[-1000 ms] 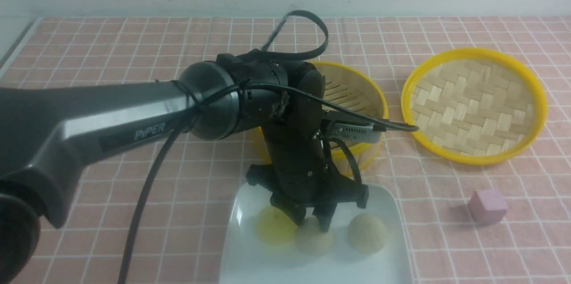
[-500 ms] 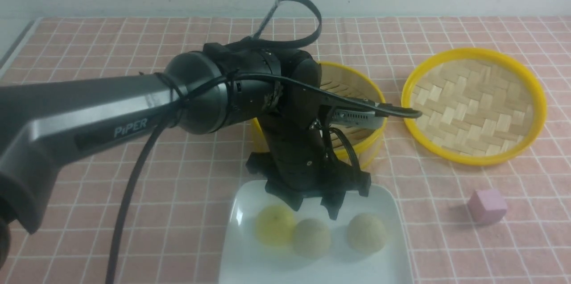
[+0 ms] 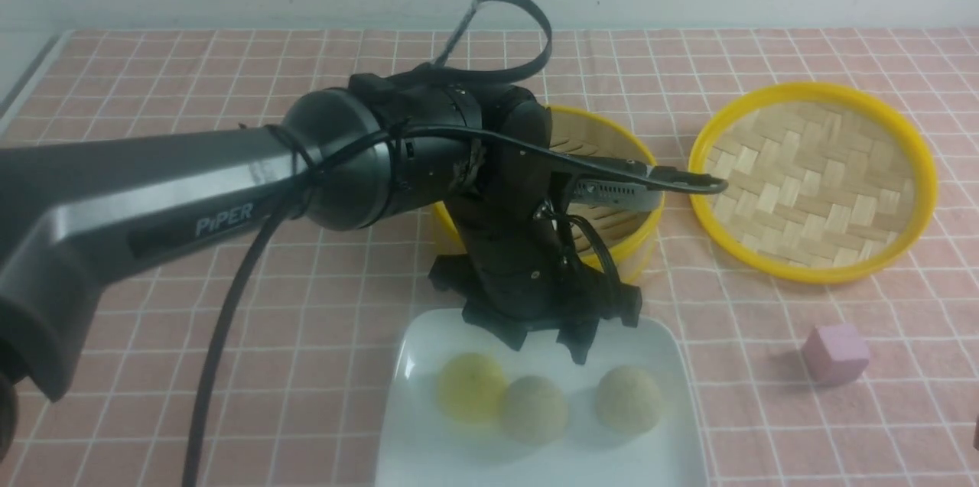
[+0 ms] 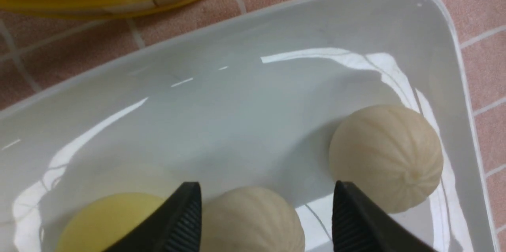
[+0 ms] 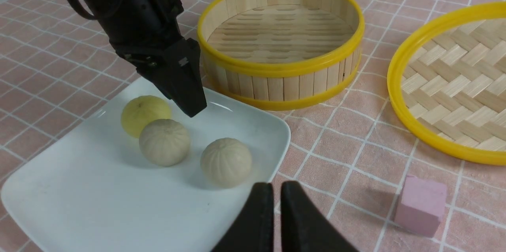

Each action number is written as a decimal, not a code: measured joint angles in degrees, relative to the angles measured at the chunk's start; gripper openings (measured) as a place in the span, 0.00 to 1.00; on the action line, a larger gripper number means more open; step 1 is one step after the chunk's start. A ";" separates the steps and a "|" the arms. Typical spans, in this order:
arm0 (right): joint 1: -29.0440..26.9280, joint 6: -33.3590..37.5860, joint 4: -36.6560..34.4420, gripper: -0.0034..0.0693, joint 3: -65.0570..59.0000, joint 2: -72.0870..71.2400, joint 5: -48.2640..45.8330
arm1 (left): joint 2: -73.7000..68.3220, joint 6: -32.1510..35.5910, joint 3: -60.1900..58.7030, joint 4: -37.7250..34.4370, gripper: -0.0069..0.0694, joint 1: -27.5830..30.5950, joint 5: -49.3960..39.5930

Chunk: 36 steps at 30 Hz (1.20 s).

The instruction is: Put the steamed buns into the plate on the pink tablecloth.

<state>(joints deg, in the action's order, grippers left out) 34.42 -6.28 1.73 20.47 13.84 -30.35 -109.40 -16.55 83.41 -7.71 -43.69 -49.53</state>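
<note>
We hold our left gripper (image 3: 548,355) above the far part of the white plate (image 3: 612,464), with its fingers spread apart and pointing down. Nothing is clamped between them. Both steamed buns are on the plate, on our side of this gripper: the middle bun (image 3: 533,410) lies close to its fingertips, and the other bun (image 3: 629,400) lies farther to the right, apart from the first. The yellow bun (image 3: 470,387) is on the plate too, to the left of the middle one; we cannot tell whether those two touch. All three sit with their rounded sides up.

The pink tablecloth (image 3: 734,334) with its white grid spreads under the plate. Just beyond the left gripper, partly behind it and its arm, stands the yellow-rimmed bamboo steamer (image 3: 646,231), with part of its slatted base in sight. The round woven lid (image 3: 811,181) lies to the right of that gripper and farther out, and the small pink block (image 3: 836,354) rests well to its right.

On our right gripper (image 5: 277,184), the fingers are nearly together, with just a thin slit between the tips and nothing in it.
</note>
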 joint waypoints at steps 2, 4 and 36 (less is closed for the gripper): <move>0.00 0.00 0.00 0.08 0.00 0.00 0.00 | 0.00 0.00 0.00 -0.06 0.68 0.00 0.05; 0.00 0.00 0.00 0.08 0.00 0.00 0.00 | 0.00 -0.27 0.00 -0.52 0.67 0.00 -0.03; -29.09 0.00 -0.02 0.13 -21.22 -14.43 7.30 | 47.97 -10.27 -11.23 22.44 0.09 0.00 -17.04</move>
<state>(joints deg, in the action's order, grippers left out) 5.33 -6.28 1.71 -0.75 -0.59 -23.05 -61.42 -26.82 72.18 14.73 -43.69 -66.57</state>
